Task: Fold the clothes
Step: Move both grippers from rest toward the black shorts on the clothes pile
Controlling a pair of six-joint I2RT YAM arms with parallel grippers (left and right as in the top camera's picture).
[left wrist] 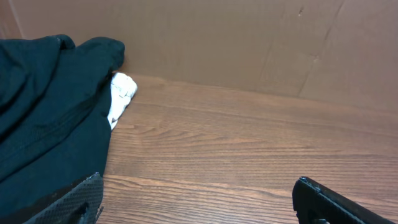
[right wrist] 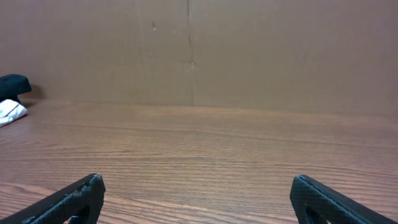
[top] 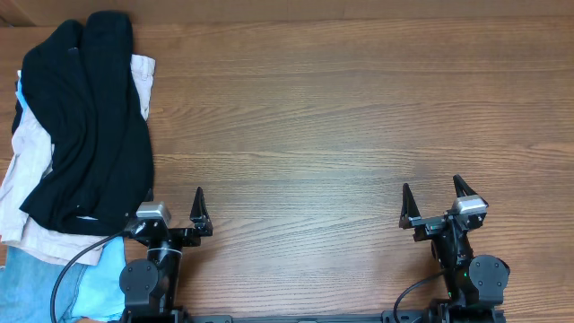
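The black shorts (top: 90, 126) lie crumpled on top of a heap at the left edge of the table (top: 341, 117). Their bulk runs from the far edge almost down to the left gripper (top: 173, 213). The beige shorts (top: 20, 184) lie under the black shorts and stick out on their left and at their far right corner. Light blue garments (top: 45, 287) lie on the near side of the black shorts, beside the left arm's base.

To the right of the black shorts, open wood runs all the way to the right gripper (top: 431, 193), which is well apart from them. A brown cardboard wall (left wrist: 249, 43) closes the table's far side just behind the black shorts.

The left gripper's 2 fingers (left wrist: 336, 202) are spread wide. In the left wrist view the left-hand one sits at the hem of the black shorts, though I cannot tell whether it touches. The right gripper's jaws are also wide apart, holding nothing, over open wood.
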